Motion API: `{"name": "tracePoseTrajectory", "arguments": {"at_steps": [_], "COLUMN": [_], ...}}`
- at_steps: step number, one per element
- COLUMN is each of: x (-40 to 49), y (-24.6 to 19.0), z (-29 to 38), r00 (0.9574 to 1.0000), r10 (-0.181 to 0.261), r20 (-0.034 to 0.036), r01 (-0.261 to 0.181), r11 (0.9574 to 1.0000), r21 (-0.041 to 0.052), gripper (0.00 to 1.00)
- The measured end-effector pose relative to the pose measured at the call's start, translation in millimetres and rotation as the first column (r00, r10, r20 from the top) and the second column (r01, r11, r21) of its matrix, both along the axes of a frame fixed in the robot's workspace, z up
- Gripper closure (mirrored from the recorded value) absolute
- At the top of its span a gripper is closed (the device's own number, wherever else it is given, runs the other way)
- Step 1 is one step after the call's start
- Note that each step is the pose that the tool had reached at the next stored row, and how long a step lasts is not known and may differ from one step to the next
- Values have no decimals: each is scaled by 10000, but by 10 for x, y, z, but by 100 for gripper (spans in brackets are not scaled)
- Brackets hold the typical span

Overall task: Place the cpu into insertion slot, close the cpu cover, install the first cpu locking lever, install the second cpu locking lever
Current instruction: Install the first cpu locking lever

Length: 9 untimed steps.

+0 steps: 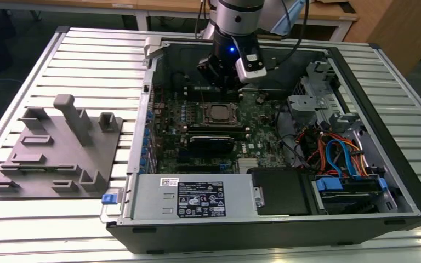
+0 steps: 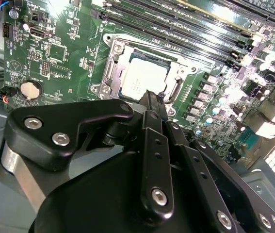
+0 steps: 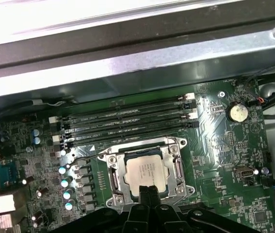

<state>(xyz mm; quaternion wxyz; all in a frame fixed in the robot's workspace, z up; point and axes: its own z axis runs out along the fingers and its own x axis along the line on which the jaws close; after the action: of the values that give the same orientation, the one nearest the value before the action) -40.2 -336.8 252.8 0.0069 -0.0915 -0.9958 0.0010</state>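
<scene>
Even room light, glare on the motherboard [image 2: 69, 53], dim case [image 1: 185, 63] interior

It looks like a robotics lab or workshop: a robot arm [image 1: 238, 13] stands over an opened computer case [image 1: 269, 230] on a slatted metal desk [image 1: 94, 49], beside a grey moulded fixture tray [image 1: 46, 164], with wooden tabletops [image 1: 174, 6] behind.
</scene>
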Motion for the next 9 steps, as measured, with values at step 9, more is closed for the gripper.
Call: {"name": "tracePoseTrajectory", "arguments": {"at_steps": [9], "x": [-63], "y": [0], "z": [0], "r00": [9989], "r10": [470], "r20": [9], "r01": [-470], "r11": [9989], "r21": [0], "gripper": [90]}}
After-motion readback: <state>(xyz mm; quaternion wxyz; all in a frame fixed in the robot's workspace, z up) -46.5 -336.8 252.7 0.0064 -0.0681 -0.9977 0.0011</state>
